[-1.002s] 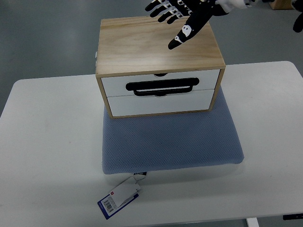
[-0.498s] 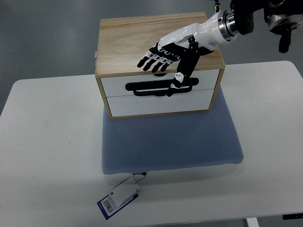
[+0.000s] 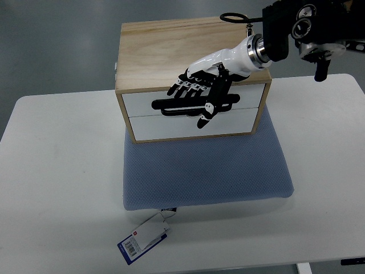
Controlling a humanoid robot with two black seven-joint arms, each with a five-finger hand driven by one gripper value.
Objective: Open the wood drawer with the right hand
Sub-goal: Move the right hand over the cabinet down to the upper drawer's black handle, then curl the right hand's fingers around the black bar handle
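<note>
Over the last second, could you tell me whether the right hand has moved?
Yes. The right hand has come down from above the wooden box's top to its front, its fingers now over the black handle.

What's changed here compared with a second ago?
The right hand came down from above the wood drawer box to the black handle on its front, fingers now over the handle but grip unclear. The drawers are still closed; box, blue mat and tag haven't moved.

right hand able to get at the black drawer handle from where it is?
Probably yes. The right robot hand is already at the black handle on the closed top drawer, fingers open over the bar, and nothing sits between them.
</note>
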